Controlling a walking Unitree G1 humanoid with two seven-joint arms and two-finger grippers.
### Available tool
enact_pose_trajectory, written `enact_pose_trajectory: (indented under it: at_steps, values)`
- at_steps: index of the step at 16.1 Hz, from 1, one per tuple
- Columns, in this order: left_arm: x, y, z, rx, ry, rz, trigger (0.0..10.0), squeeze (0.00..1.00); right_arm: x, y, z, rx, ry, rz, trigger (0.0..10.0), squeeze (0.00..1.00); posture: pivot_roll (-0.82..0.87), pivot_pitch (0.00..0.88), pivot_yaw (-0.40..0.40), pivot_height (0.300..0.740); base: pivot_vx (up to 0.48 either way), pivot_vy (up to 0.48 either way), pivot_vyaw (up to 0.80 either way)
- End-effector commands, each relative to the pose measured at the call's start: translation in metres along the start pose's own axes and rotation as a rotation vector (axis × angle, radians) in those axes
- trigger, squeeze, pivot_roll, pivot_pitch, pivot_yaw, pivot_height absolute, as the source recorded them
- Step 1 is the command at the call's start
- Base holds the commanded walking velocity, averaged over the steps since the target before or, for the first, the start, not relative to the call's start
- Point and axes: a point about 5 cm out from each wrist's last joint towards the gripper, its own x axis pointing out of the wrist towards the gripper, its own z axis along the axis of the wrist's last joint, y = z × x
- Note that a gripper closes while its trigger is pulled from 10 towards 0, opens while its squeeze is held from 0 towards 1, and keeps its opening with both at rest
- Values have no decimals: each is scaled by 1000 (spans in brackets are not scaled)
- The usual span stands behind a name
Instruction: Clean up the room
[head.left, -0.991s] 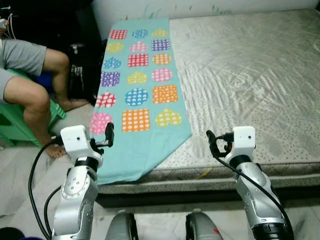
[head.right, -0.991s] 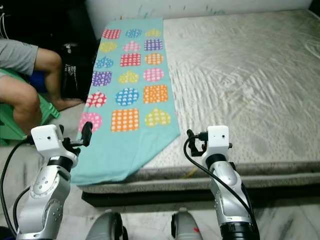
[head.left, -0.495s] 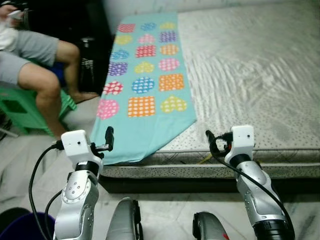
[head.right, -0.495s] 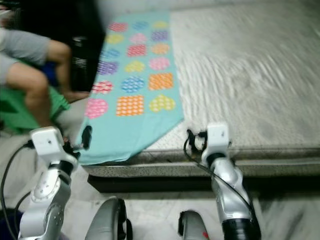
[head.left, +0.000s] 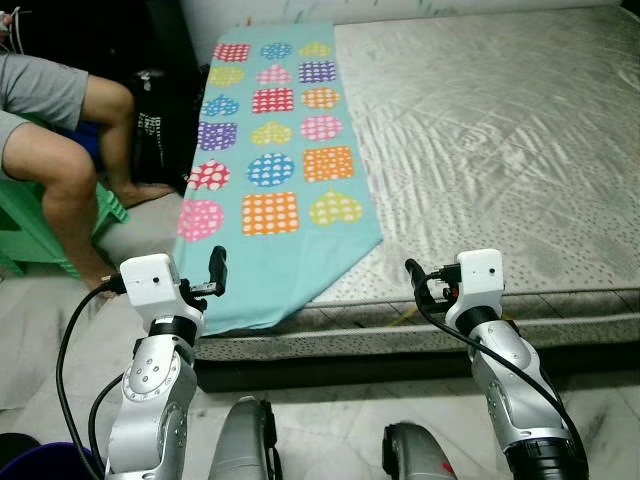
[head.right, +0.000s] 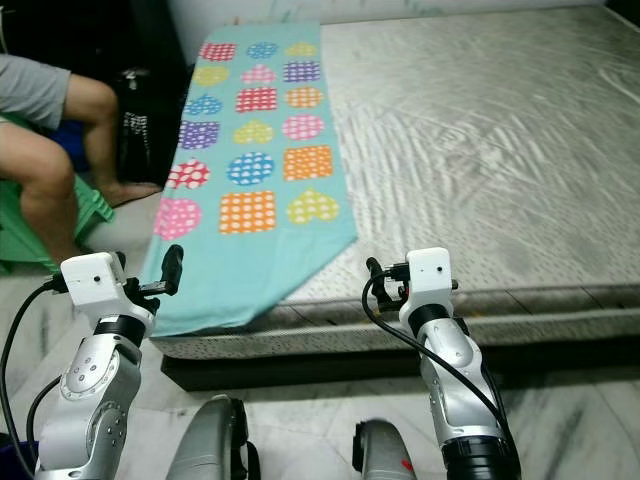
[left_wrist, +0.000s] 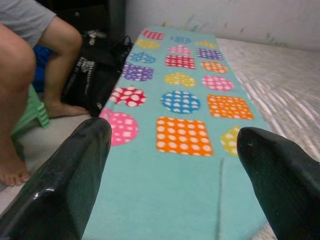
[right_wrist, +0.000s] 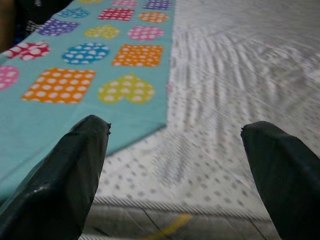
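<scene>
A teal blanket (head.left: 275, 190) printed with dotted hearts and squares lies along the left side of a bare grey mattress (head.left: 500, 150), its lower corner hanging over the front edge. My left gripper (head.left: 218, 270) hovers in front of that hanging corner, apart from it. In the left wrist view, the left gripper (left_wrist: 172, 134) is open and holds nothing, with the blanket (left_wrist: 190, 150) beyond it. My right gripper (head.left: 412, 276) is held before the mattress's front edge, just right of the blanket's tip. In the right wrist view, the right gripper (right_wrist: 174, 127) is also open and holds nothing.
A person's legs (head.left: 70, 160) rest at a green stool (head.left: 40, 235) at the left, close to the blanket's edge. A black bag (head.left: 160, 140) stands between them and the mattress. A purple bin rim (head.left: 40, 465) shows at the bottom left. Pale tiled floor lies below.
The whole picture swayed and blurred, then settled back, so the camera moved. Both arms have come down a little but are still raised, with open fingers. The blanket lies as before.
</scene>
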Motion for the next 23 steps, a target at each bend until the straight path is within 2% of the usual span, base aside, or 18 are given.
enact_pose_trajectory:
  at_steps: [1,8,13,23]
  values:
    - [0,2,6,12,-23,-5,10000,0,0,4,1,-8,-9,14,10000,0,-146,161,87,637,322,0,0]
    - [1,0,4,-8,-10,-14,10000,0,0,2,0,-11,-9,15,10000,0,-144,166,90,637,321,0,0]
    - [2,-2,3,-20,-7,-20,10000,0,-1,-3,-2,-22,-5,7,10000,0,-145,167,92,637,0,0,0]
    - [5,-2,3,-17,-4,18,10000,0,-3,-5,-9,-67,15,36,10000,0,-146,176,95,547,0,0,0]
